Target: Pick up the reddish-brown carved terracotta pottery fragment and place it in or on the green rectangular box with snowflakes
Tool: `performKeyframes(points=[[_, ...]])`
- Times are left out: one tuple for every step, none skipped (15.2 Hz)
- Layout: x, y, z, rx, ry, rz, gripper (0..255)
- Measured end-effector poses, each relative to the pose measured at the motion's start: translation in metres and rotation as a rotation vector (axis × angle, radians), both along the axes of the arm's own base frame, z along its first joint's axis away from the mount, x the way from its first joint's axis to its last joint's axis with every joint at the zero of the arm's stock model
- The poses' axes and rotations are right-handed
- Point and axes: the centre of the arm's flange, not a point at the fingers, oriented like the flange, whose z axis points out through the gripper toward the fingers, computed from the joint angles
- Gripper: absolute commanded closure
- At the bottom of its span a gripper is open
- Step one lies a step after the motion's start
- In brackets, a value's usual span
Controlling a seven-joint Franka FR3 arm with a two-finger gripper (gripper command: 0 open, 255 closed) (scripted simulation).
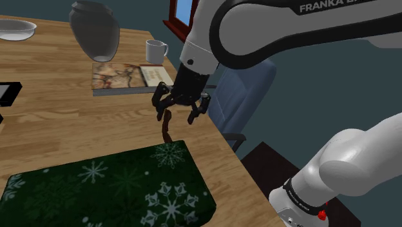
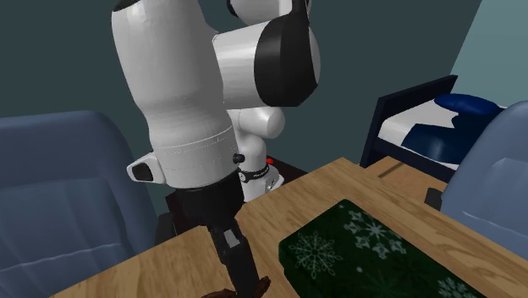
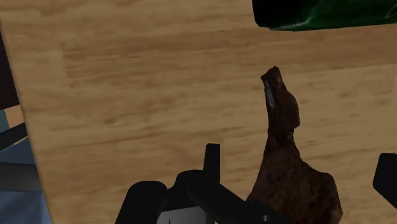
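The reddish-brown carved fragment (image 1: 167,124) lies on the table between the fingers of my black gripper (image 1: 178,109), just past the far corner of the green snowflake box (image 1: 109,187). In the wrist view the fragment (image 3: 286,165) lies between the left finger (image 3: 212,159) and the right finger (image 3: 385,178), with a gap on each side. The gripper is open and its fingers do not touch the fragment. The fragment's narrow tip points along the wooden table (image 3: 127,95), and the box corner (image 3: 318,13) lies beyond it. I cannot tell whether the tip touches the table. The box (image 2: 364,254) lies beside the arm.
Behind the gripper lie a flat picture book (image 1: 125,76), a white mug (image 1: 155,50) and a dark vase (image 1: 95,29). A white bowl (image 1: 16,28) sits far left. The table edge (image 1: 222,138) runs close to the gripper, with a blue armchair (image 1: 239,97) beyond.
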Motion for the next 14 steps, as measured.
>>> performKeyframes(points=[[0.0,0.003,-0.005,0.001,0.0,-0.001,0],[0.0,0.005,-0.011,0.001,0.0,-0.002,0],[0.001,0.007,-0.015,0.001,0.0,-0.002,0],[0.001,0.008,-0.02,0.001,0.0,-0.002,0],[0.001,0.008,-0.024,0.001,0.0,-0.002,0],[0.001,0.008,-0.026,0.001,0.0,-0.003,0],[0.001,0.009,-0.027,0.001,0.0,-0.003,0],[0.001,0.009,-0.028,0.001,0.0,-0.003,0],[0.001,0.009,-0.028,0.001,0.0,-0.003,0],[0.001,0.009,-0.028,0.001,0.0,-0.003,0],[0.001,0.009,-0.028,0.001,0.0,-0.003,0],[0.001,0.009,-0.028,0.001,0.0,-0.003,255],[0.001,0.009,-0.028,0.001,0.0,-0.003,255],[0.001,0.01,-0.028,0.002,-0.001,-0.002,255]])
